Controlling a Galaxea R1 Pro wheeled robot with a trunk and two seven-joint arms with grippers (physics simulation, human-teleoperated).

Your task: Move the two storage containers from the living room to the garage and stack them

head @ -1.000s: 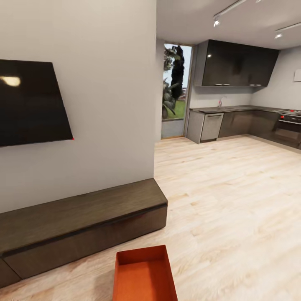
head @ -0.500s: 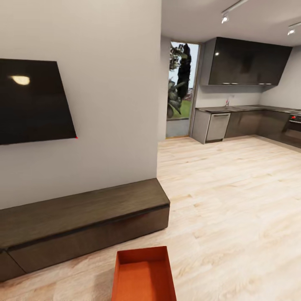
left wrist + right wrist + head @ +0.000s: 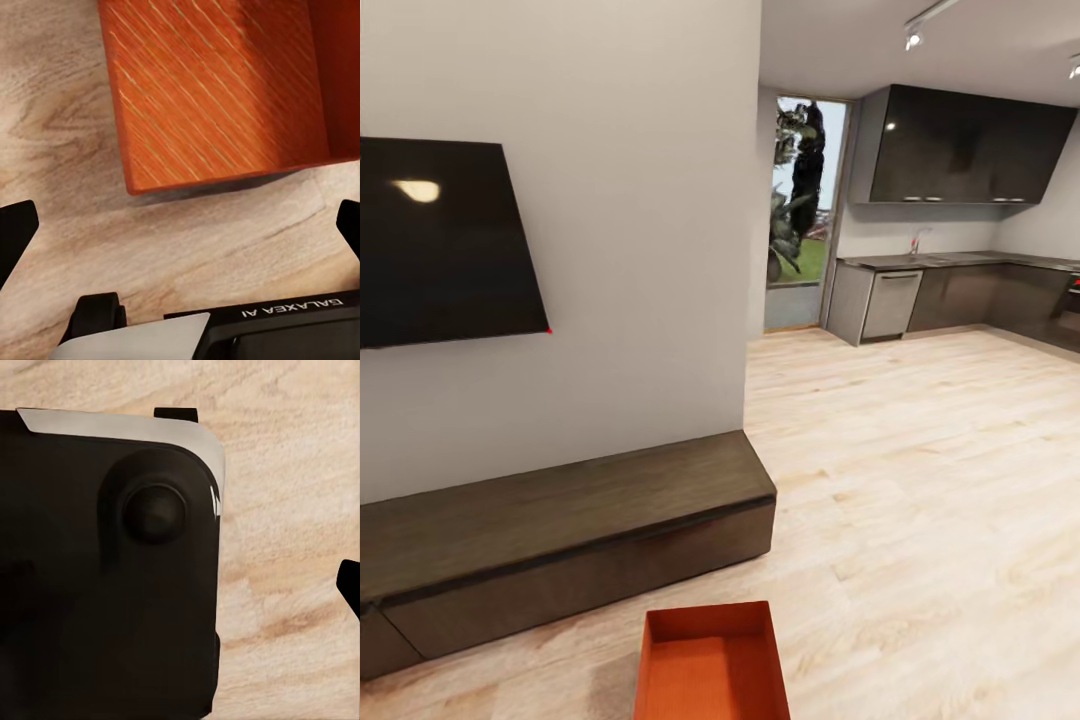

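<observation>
**Orange bin on the wood floor**

One orange bin [image 3: 712, 665] is set on the plank floor [image 3: 920, 480], near a low dark cabinet [image 3: 560, 530] under a wall TV [image 3: 445, 240]. The left gripper [image 3: 180, 225] is spread wide and empty; the right gripper's state cannot be told.

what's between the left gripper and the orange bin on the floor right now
Nothing visible. In the left wrist view the left gripper has its fingertips spread wide, with bare wood floor between them and the near wall of the storage container. No other object lies in that gap.
</observation>
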